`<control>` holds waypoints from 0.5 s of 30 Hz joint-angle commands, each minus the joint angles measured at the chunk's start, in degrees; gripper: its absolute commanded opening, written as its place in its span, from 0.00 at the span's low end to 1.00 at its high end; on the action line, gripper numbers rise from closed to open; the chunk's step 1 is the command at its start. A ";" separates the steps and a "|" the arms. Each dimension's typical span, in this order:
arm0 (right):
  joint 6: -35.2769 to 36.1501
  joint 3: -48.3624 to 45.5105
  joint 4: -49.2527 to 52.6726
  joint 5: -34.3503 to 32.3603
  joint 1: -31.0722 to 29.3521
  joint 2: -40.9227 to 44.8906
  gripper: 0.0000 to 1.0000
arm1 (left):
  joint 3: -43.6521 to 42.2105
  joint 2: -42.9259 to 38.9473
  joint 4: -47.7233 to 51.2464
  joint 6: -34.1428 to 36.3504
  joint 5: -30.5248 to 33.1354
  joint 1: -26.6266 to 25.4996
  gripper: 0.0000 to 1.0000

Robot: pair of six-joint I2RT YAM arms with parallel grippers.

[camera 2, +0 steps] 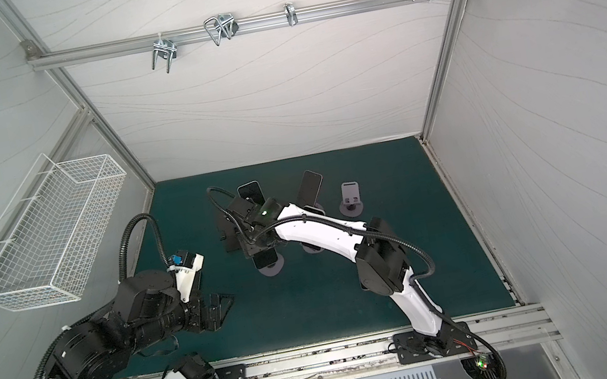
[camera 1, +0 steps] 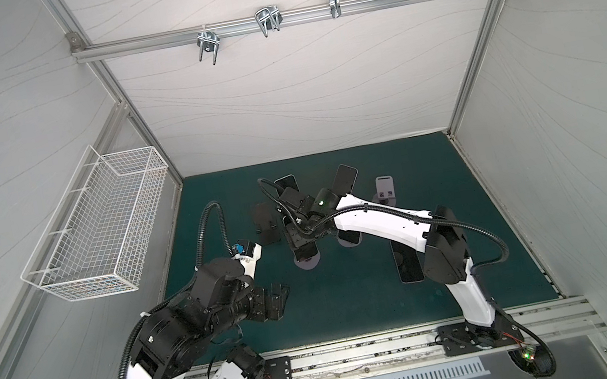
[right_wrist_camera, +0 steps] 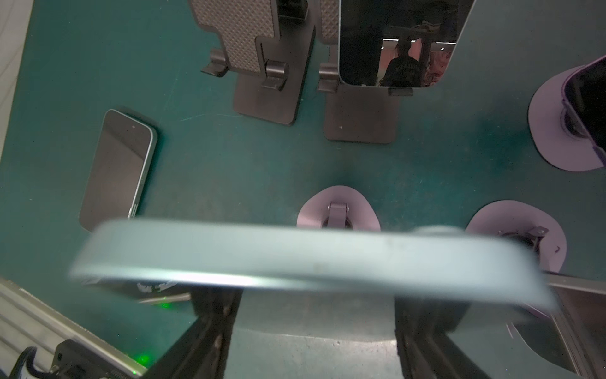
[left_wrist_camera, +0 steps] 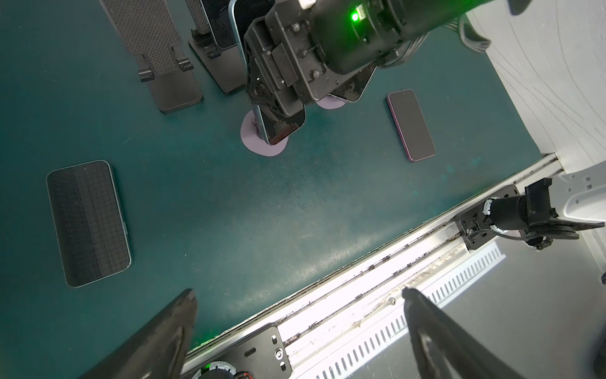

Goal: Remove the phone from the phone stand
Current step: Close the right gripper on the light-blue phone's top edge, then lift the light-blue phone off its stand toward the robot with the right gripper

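Observation:
A light-blue phone [right_wrist_camera: 295, 256] is clamped across its width by my right gripper [right_wrist_camera: 314, 295], whose fingers [right_wrist_camera: 213, 311] press on its two long edges. In both top views the gripper [camera 1: 299, 237] [camera 2: 257, 245] covers most of the phone [camera 1: 307, 254]. The phone [left_wrist_camera: 282, 126] leans over the round lilac phone stand [left_wrist_camera: 262, 144] [right_wrist_camera: 337, 210]. Whether it still rests on the stand I cannot tell. My left gripper [camera 1: 276, 294] [left_wrist_camera: 298, 292] hovers open and empty above the mat's front left.
An empty black stand [camera 1: 265, 222] and a black stand holding a phone [camera 1: 286, 183] stand behind. To the right are a phone on a lilac stand [camera 1: 346, 178] and an empty lilac stand [camera 1: 385, 188]. Phones lie flat [camera 1: 407, 261] [left_wrist_camera: 88, 223]. A wire basket [camera 1: 106, 229] hangs left.

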State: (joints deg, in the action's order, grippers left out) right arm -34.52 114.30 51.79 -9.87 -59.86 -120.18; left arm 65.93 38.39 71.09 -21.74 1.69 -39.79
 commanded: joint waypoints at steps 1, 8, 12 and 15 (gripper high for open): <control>-0.59 -0.30 1.51 0.49 0.22 4.44 0.66 | 1.48 -0.18 -2.96 -1.42 1.13 0.23 0.99; -1.22 -3.33 2.15 1.42 0.35 8.49 0.65 | 0.79 -1.33 -7.95 -1.03 0.41 0.17 0.99; -1.30 -5.36 3.20 2.55 1.13 11.31 0.65 | -0.05 -1.17 -10.52 -1.63 1.26 0.22 0.99; -1.16 -7.78 4.02 2.60 2.02 14.35 0.65 | -0.17 -0.12 -11.37 -1.73 1.69 0.20 0.99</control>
State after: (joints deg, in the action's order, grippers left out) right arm -35.11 107.55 53.80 -7.79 -59.00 -110.72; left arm 65.76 37.63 63.37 -22.76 2.13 -39.79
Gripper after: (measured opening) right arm 0.742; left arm 0.988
